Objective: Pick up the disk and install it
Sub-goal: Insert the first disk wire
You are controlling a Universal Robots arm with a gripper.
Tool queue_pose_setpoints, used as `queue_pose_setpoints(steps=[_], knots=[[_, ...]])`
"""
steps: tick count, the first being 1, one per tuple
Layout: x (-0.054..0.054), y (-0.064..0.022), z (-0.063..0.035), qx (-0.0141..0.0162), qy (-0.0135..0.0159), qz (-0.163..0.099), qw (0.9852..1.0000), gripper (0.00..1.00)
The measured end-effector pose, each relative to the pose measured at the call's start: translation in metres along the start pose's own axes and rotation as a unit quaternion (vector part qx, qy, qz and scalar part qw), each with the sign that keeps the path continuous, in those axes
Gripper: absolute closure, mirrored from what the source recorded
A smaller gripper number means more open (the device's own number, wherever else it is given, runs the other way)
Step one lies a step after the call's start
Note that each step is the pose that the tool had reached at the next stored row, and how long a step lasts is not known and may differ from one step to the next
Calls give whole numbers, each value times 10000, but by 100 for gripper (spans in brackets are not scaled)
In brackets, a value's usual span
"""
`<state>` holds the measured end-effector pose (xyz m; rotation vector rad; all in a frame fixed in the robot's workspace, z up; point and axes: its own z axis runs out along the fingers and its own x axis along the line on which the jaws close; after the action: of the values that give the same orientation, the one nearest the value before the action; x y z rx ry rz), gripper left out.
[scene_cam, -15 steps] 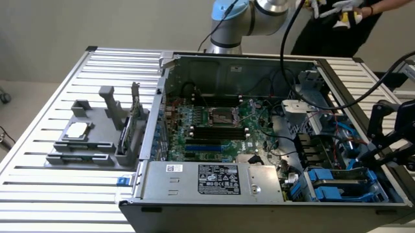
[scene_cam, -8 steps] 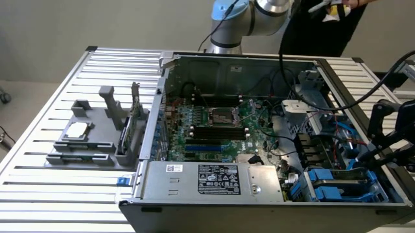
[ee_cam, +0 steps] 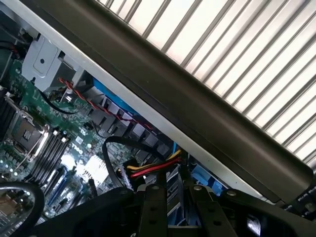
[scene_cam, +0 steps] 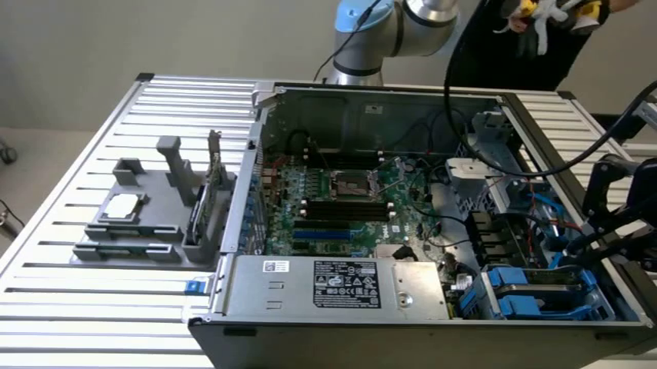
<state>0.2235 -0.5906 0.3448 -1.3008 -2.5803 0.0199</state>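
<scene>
The disk (scene_cam: 542, 292) sits blue-framed in the case's (scene_cam: 411, 342) drive-bay corner, with our hand (scene_cam: 616, 231) just above it. The hand does not grip it. We judge it best held level, clear of the cables (ee_cam: 148, 170) beside the bay.

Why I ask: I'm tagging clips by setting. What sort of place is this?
Probably a robotics lab or workshop bench: an open desktop computer case sits on a slatted metal table, a robot arm rises behind it, and a grey parts fixture stands beside the case.
</scene>
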Motion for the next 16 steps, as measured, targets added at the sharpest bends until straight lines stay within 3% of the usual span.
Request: queue_pose_setpoints(steps=[5,10,16], knots=[[-15,-11,-2,-69,-46,16,10000,75],[-46,-35,-5,-113,-88,32,9999,75],[-55,-45,26,-120,-94,52,9999,75]])
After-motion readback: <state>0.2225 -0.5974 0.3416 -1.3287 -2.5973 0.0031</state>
